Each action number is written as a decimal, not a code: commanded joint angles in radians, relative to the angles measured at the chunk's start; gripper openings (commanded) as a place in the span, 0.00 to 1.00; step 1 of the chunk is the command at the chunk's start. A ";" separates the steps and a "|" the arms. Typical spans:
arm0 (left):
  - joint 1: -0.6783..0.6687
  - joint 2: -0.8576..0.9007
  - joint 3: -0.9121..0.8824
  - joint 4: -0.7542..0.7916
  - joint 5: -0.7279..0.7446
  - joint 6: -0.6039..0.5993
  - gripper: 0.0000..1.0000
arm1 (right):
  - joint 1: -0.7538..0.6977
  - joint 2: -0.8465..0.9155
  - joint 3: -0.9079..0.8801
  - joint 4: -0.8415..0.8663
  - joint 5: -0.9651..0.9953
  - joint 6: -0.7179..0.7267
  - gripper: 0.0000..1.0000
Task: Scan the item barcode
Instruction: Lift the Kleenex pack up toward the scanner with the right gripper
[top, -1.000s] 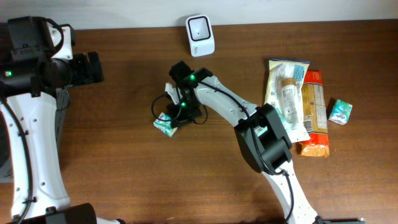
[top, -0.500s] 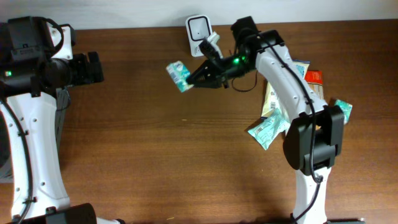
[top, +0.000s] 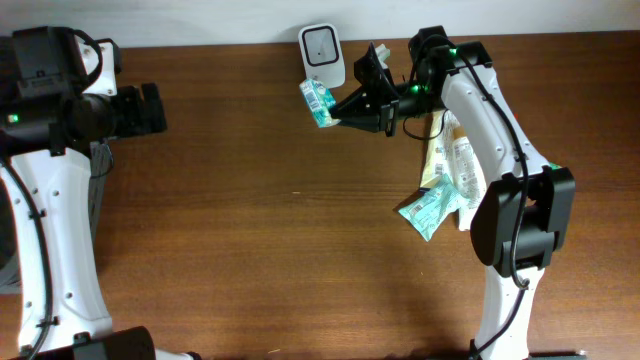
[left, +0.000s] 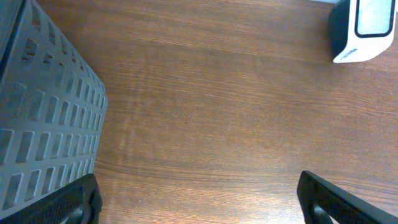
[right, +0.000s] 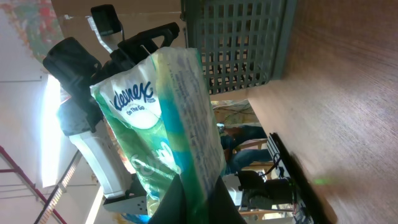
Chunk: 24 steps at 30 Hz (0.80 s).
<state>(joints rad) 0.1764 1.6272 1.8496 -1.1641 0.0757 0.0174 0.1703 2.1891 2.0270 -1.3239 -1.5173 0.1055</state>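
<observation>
Kleenex pack (right: 168, 124) (green-white, crinkled film): right fingers (right: 171, 202) clamped on it; left fingers (left: 62, 202) apart.

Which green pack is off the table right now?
The pack by the white scanner, held by the right gripper; the other pack lies on the table.

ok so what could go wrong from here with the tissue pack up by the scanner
1. The right gripper pinches the tissue pack by one end only, so the soft pack may slip or sag.
2. The pack hangs close to the scanner; a small push forward might knock it.
3. The barcode shows in the overhead view, so it may be facing away from the scanner.
</observation>
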 joint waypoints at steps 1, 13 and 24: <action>0.006 -0.005 0.007 -0.001 0.007 -0.003 0.99 | -0.005 -0.008 0.004 0.000 -0.033 -0.025 0.04; 0.006 -0.005 0.007 -0.001 0.007 -0.003 0.99 | 0.167 -0.008 0.035 0.011 0.938 -0.021 0.04; 0.006 -0.005 0.007 -0.001 0.007 -0.003 0.99 | 0.302 0.084 0.249 0.501 2.034 -0.080 0.04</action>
<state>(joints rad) 0.1764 1.6272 1.8496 -1.1637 0.0757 0.0174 0.4614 2.2063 2.2635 -0.9264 0.3286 0.0998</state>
